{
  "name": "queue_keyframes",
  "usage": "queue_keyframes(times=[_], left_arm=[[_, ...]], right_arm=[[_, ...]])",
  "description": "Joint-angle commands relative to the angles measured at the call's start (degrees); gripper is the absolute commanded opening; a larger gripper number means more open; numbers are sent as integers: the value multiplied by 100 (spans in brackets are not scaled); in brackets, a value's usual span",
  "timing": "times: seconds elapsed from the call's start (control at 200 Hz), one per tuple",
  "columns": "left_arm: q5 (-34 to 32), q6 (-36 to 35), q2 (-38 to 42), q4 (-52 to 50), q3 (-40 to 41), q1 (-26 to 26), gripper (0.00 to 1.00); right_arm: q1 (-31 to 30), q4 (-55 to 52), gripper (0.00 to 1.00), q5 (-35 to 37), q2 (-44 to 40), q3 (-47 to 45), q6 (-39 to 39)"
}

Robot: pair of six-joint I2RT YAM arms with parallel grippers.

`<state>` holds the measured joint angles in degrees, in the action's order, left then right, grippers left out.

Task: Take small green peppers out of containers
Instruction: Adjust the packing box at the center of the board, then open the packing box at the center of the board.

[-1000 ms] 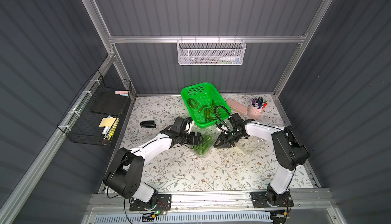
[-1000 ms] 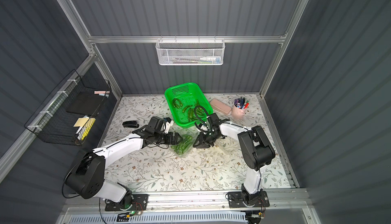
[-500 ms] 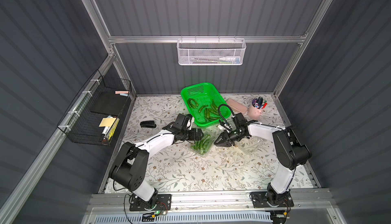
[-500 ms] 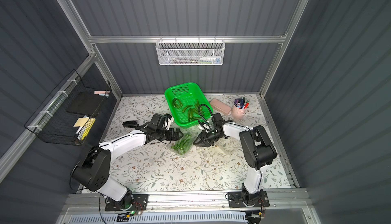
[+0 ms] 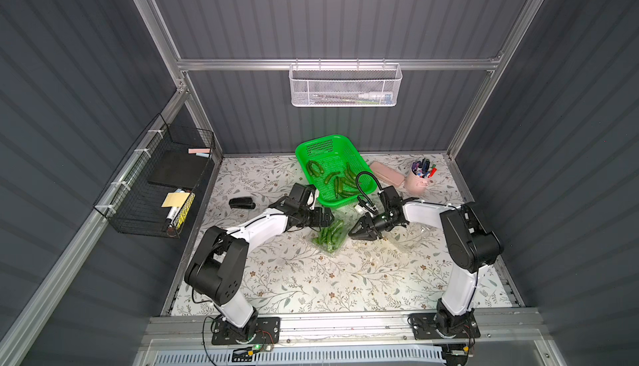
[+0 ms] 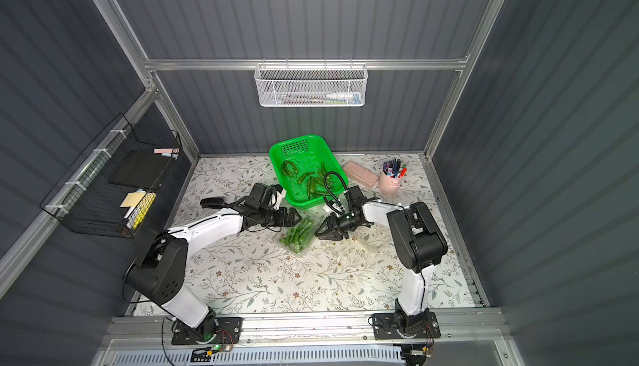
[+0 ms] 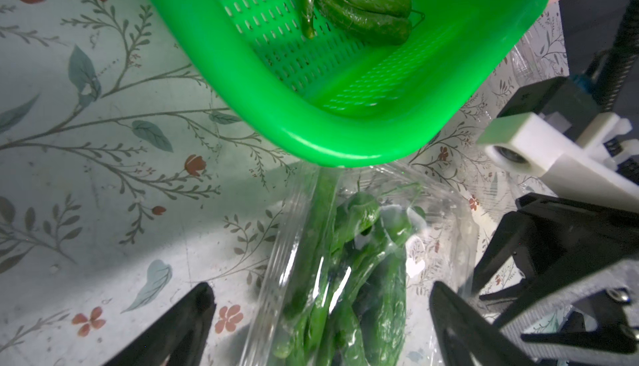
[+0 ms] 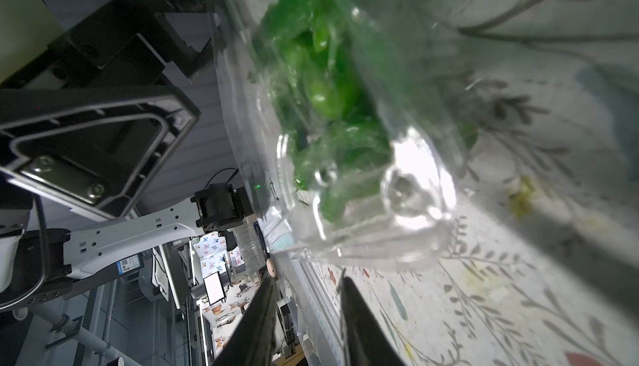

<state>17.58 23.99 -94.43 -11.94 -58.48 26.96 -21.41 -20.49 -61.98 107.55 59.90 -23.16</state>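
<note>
Lying between the arms: a clear container (image 7: pixel 278 271) on the floral table (image 5: pixel 311 278), with one end just beside the green basket's (image 7: pixel 328 146) front rim.
Small green peppers (image 5: pixel 330 233): packed together inside that container and seen through glossy plastic. I cannot tell whether the lid is latched.
Peppers in the basket (image 5: pixel 334 182): several lie loose on its perforated floor.
Left gripper (image 7: pixel 321 293): spread wide, one finger on each side of the container's end. No contact is visible.
Right gripper (image 8: pixel 308 283): jaws a little apart with nothing seen between them. The tips are near the container's rim on the side away from the left arm.
Second container (image 5: pixel 420 234): faint clear plastic on the table beside the right arm. Its contents are not discernible.
</note>
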Motion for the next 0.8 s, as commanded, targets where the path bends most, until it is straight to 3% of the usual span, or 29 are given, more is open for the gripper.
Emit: queue_keyframes(times=[0.0,0.795], left_arm=[[49,1,-97,-45,-166,37,99],[412,44,-242,78,-129,125,99]], right_arm=[[16,162,33,-129,74,14,-73],[49,536,34,-77,138,-103,-227]])
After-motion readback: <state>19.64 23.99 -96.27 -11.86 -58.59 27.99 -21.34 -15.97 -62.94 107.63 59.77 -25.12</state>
